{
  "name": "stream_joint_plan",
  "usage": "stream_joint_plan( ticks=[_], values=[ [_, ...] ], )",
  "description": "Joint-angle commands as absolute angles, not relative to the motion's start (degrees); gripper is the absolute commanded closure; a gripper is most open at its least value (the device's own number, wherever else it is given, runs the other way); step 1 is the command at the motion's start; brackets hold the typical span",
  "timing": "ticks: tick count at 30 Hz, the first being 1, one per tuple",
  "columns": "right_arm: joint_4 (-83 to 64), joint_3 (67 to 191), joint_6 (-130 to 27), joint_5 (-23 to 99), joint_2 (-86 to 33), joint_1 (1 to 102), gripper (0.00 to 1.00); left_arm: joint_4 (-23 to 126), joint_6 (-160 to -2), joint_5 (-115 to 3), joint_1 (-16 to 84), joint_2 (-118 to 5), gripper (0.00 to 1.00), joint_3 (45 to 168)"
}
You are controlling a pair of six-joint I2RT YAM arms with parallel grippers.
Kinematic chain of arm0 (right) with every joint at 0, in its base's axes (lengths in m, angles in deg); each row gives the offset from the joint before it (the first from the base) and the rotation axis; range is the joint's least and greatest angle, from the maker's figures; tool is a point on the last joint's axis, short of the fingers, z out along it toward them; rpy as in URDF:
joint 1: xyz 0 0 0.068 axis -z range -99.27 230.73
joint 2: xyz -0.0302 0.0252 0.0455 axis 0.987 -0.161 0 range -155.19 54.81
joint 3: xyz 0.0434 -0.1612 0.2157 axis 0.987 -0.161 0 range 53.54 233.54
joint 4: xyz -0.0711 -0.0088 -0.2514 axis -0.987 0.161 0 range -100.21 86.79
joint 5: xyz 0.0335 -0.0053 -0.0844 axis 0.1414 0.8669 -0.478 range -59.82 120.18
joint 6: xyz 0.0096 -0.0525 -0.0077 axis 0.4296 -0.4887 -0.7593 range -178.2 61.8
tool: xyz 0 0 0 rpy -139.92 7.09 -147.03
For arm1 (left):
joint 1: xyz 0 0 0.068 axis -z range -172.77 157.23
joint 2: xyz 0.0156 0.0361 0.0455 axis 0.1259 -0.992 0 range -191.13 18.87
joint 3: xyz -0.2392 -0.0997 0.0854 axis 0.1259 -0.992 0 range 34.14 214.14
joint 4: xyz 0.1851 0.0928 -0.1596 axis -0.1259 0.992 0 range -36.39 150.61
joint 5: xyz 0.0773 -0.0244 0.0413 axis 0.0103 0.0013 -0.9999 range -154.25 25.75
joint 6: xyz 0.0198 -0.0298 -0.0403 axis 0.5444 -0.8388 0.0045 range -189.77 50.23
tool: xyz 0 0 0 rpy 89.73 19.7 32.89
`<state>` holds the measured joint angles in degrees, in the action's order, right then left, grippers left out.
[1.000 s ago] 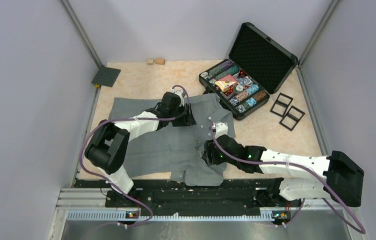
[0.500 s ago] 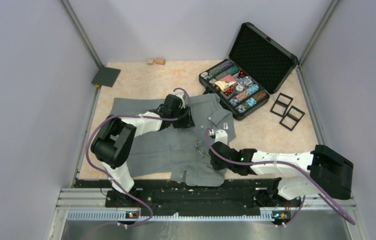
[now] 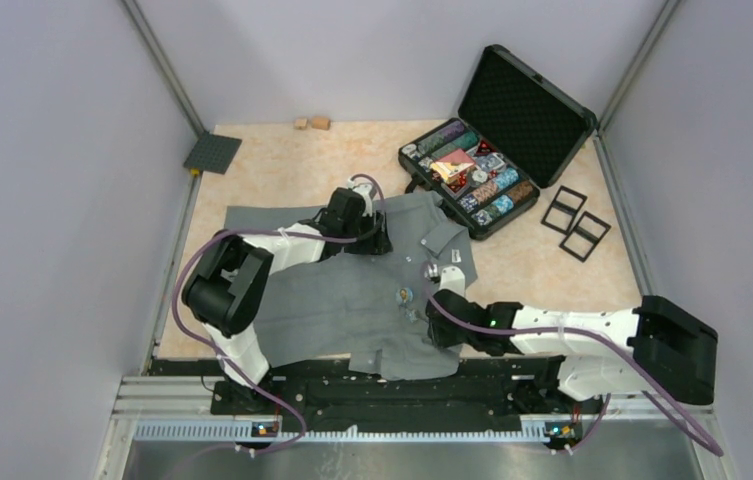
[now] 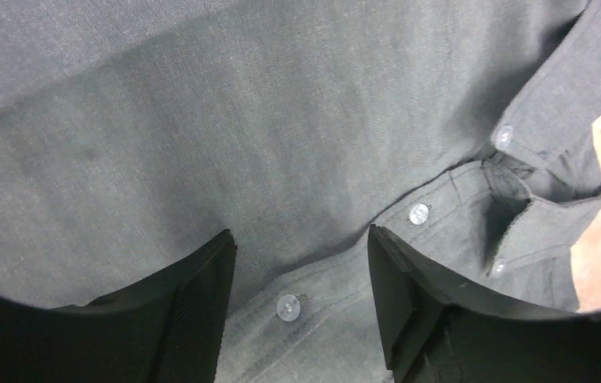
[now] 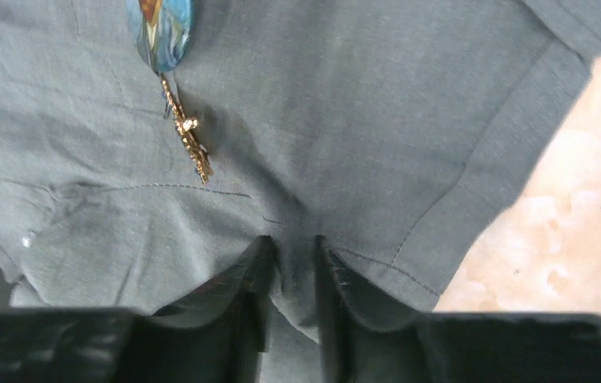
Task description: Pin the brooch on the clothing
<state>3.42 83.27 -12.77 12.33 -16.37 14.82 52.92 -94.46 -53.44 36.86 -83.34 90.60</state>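
One grey shirt [image 3: 332, 300], one brooch [image 5: 160, 28] on it, left tool [image 4: 301, 235] spread, empty, right tool [image 5: 293, 247] pinching its cloth

The shirt [image 5: 361, 120] is matt woven cloth; the brooch [image 5: 159, 28] is glossy with a gilt metal chain [image 5: 185, 132].

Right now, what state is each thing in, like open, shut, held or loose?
shirt, spread out flat, one fold pinched.
brooch, lying on the shirt's front; pinned or loose, cannot tell.
left gripper, open, over the shirt.
right gripper, shut on a fold of the shirt.
case, open, lid up, trays full.
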Motion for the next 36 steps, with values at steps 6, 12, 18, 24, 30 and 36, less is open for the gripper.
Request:
stream_joint_plan(
  ticks=[6,12,18,24,30,36],
  values=[
    [15.3,90.7,-16.8,6.0,-9.0,19.4,0.37,56.3,-89.2,-57.4,39.3,-66.2,0.22,91.7],
    [9.9,87.6,-22.1,13.0,-5.6,33.6,0.32,57.5,-89.6,-60.2,42.9,-56.4,0.24,83.3],
    [3.1,86.6,-26.7,16.6,-9.2,42.9,0.34,56.8,-94.8,-61.4,49.0,-52.7,0.31,75.2],
    [-0.9,87.0,-28.4,19.1,-16.0,46.5,0.33,52.8,-98.6,-63.3,56.8,-51.6,0.38,71.0],
    [-5.4,86.5,-28.9,19.8,-19.6,46.9,0.44,51.8,-99.8,-65.8,59.2,-53.0,0.48,68.6],
    [-6.7,86.8,-29.6,18.8,-23.5,47.4,0.55,49.8,-101.6,-65.4,59.8,-54.4,0.55,64.2]
  ],
)
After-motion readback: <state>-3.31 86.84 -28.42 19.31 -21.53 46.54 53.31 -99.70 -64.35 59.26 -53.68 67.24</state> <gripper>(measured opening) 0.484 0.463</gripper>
